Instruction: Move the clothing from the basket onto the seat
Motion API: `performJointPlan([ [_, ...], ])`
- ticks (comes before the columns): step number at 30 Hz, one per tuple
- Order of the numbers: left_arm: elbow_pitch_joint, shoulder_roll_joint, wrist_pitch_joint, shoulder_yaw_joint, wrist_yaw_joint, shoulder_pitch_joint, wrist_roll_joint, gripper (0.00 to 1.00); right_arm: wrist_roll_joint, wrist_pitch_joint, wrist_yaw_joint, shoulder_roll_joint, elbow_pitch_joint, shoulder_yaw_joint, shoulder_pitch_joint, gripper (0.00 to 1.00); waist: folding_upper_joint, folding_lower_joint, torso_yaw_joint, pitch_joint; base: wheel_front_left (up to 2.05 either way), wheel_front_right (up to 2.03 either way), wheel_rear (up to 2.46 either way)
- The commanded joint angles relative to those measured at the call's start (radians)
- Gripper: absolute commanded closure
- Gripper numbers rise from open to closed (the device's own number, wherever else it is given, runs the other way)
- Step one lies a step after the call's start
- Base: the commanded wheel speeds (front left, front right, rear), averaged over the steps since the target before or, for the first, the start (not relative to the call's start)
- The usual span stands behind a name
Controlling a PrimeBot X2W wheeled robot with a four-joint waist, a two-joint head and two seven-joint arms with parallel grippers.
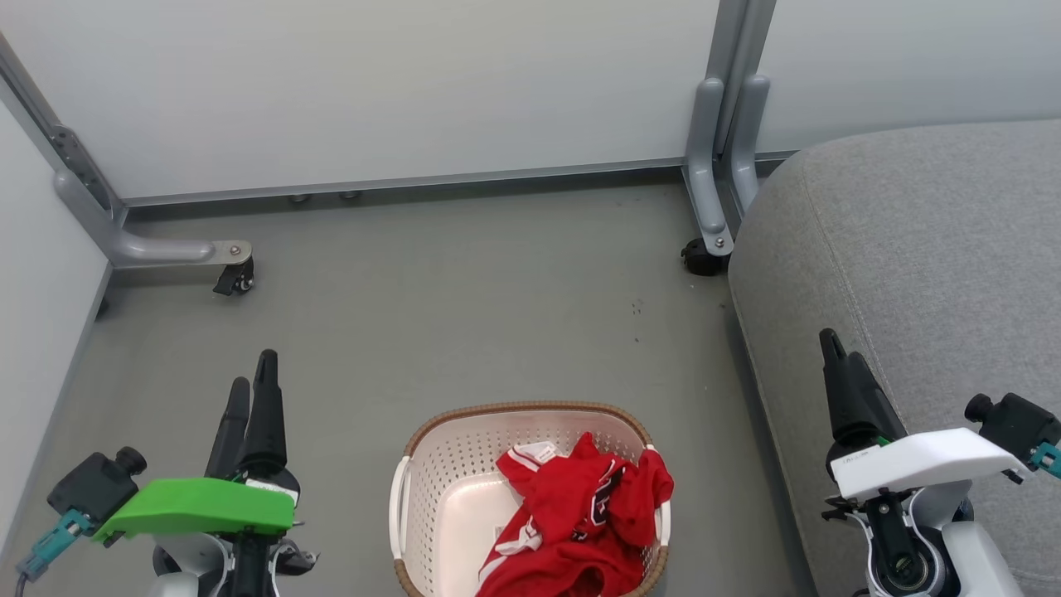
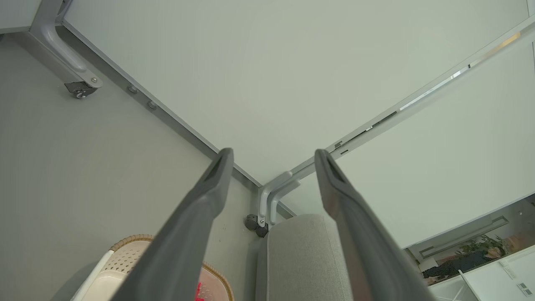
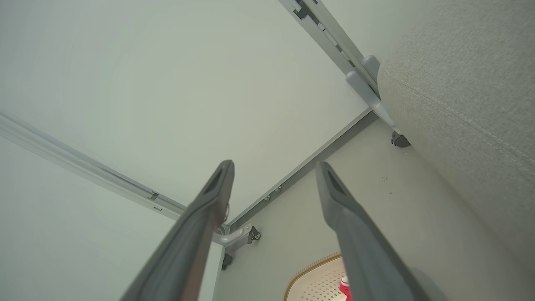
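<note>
Since the clothing [image 1: 580, 514] lay heaped inside the basket [image 1: 452, 464], toward its right side, the task looked to be at its very start. Left of the basket the left hand [image 1: 253, 371] hung above the floor [image 1: 464, 315], fingers spread wide, gripping and touching nothing. Right of the basket the right hand [image 1: 833, 348] was likewise released and empty. Next, one hand would probably need to drop into the basket and pinch the fabric. Beyond the basket's right side stood the seat [image 1: 912, 249].
</note>
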State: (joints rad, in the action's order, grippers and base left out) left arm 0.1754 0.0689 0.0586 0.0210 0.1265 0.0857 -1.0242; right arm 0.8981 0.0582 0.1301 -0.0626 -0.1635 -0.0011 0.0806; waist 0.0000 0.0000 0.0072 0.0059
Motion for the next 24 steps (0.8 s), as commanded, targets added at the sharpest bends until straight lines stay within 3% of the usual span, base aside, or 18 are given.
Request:
performJointPlan([
  [1, -0.012, 0.01, 0.009, 0.004, 0.003, 0.019, 0.042, 0.0, -0.038, 0.01, 0.0, -0.005, 0.017, 0.004, 0.002, 0.0, 0.0, 0.0, 0.001, 0.0, 0.0, 0.0, 0.0],
  [24, 0.058, 0.003, 0.079, 0.032, 0.004, 0.005, 0.373, 0.0, -0.375, 0.081, 0.001, 0.005, 0.004, 0.041, -0.012, 0.0, 0.0, 0.0, 0.003, -0.007, 0.0, 0.0, 0.0],
])
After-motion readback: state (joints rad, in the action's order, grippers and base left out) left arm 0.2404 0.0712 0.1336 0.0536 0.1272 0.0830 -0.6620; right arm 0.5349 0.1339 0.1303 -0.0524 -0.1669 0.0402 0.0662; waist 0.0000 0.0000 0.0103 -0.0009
